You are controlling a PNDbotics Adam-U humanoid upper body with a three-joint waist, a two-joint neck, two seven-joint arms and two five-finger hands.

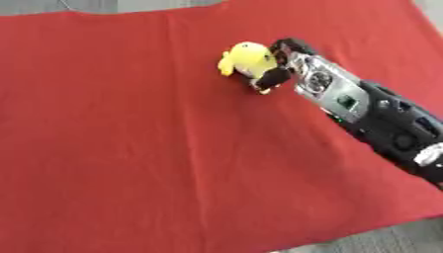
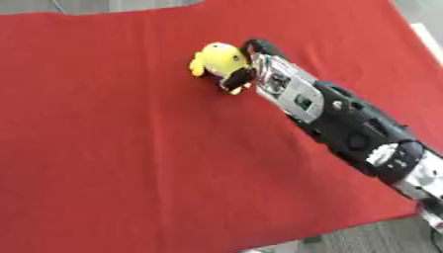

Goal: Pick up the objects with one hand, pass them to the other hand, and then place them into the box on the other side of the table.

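Red cloth (image 1: 130,148): matt, faintly creased. Yellow toy (image 1: 246,58): soft, plush-looking. Right hand (image 1: 298,62): glossy black plastic, silver metal plates.

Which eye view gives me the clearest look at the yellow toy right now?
The left eye view: the yellow toy shows slightly larger, with the right hand curled round it. The right eye view shows nearly the same.

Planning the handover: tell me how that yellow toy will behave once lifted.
The yellow toy looks plush, so probably light and squashy. Its rounded body may sag or twist in the right hand, whose fingers curl round it. On the red cloth it seems unlikely to roll.
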